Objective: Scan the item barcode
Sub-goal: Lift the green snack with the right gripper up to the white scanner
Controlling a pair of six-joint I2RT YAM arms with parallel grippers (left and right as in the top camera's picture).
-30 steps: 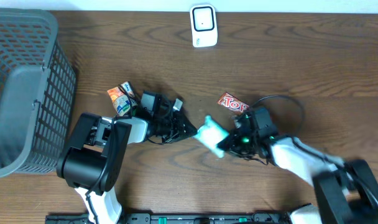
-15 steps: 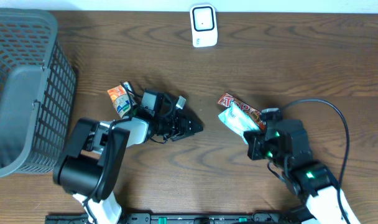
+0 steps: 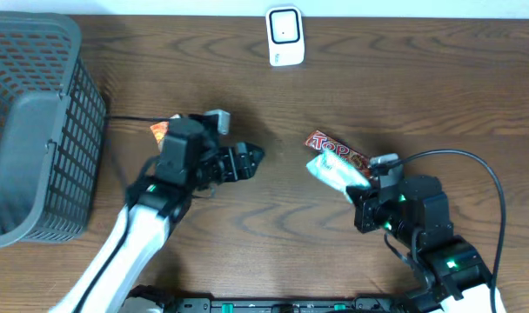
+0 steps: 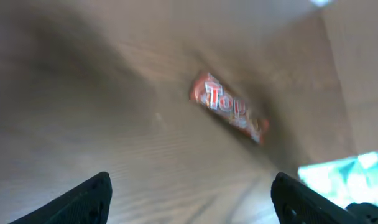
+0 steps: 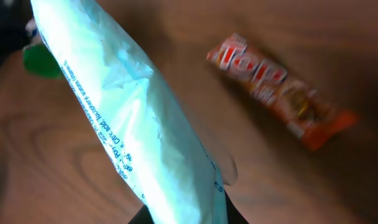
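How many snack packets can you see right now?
3: the red Top bar mid-table, a pale teal packet held by the right gripper beside it, and an orange packet partly hidden under the left arm. More may be hidden.

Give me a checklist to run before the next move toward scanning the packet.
1. Pale packet clamped in right gripper: ok.
2. Left gripper open and empty: ok.
3. Barcode located on packet: cannot tell; only fine print shows.
4. Packet in front of scanner: not ok; scanner stands at the far edge of the table.
5. Red candy bar outside the grip: ok, lying on the table.
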